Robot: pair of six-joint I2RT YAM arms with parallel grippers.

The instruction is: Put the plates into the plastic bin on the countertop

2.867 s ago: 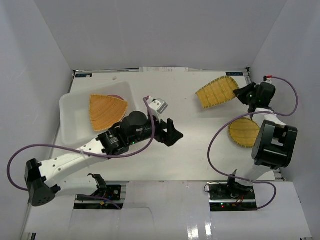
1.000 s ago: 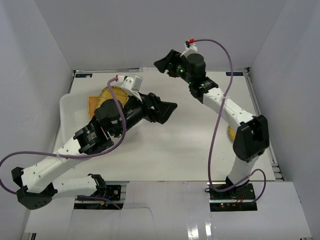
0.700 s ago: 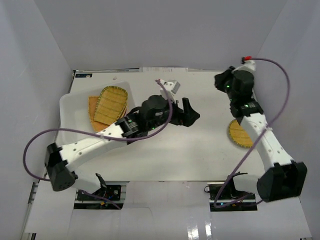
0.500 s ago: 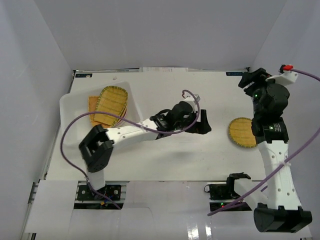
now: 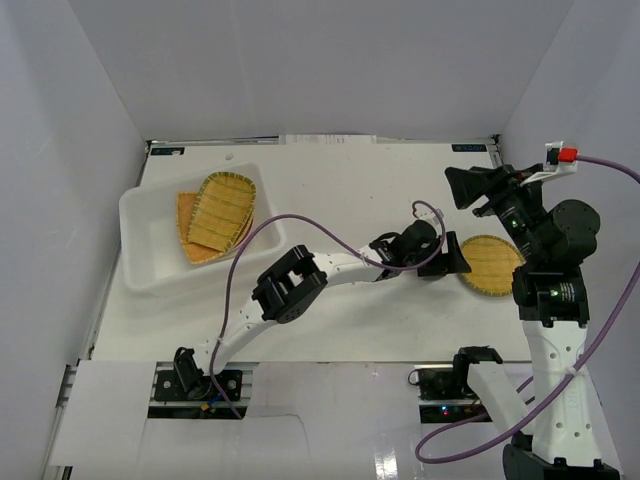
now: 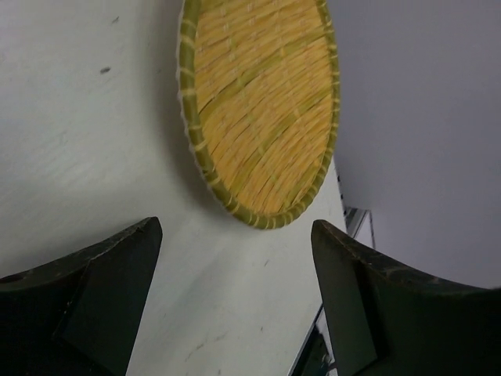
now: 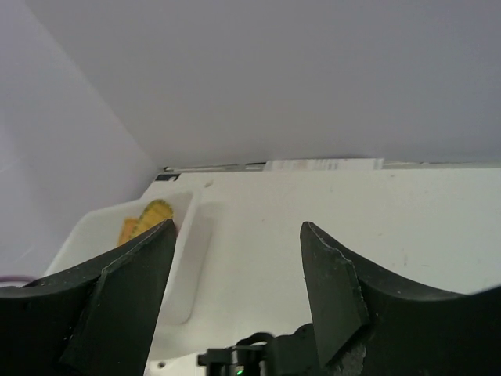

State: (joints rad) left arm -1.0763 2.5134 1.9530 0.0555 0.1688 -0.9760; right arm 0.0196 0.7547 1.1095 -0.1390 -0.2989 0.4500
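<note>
The white plastic bin (image 5: 150,250) stands at the left of the countertop (image 5: 340,190) and holds woven wicker plates, a yellow one (image 5: 222,210) lying over an orange one (image 5: 186,215). Another wicker plate (image 5: 490,265) lies flat at the right. My left gripper (image 5: 458,256) reaches across to that plate's left edge. In the left wrist view it is open (image 6: 235,227) with only bare surface between the fingers, and the plate (image 6: 262,110) lies just ahead. My right gripper (image 5: 458,190) hangs raised above the right side, open (image 7: 236,231) and empty, facing the bin (image 7: 176,258).
White walls close in the countertop on three sides. The left arm (image 5: 330,268) stretches across the middle of the surface with its purple cable looping over it. The right arm's column (image 5: 550,300) rises beside the lying plate, at the countertop's right edge.
The left arm has stretched right from the bin to the lying plate. The right arm, after putting a wicker plate in the bin, swung back right and now faces left.
</note>
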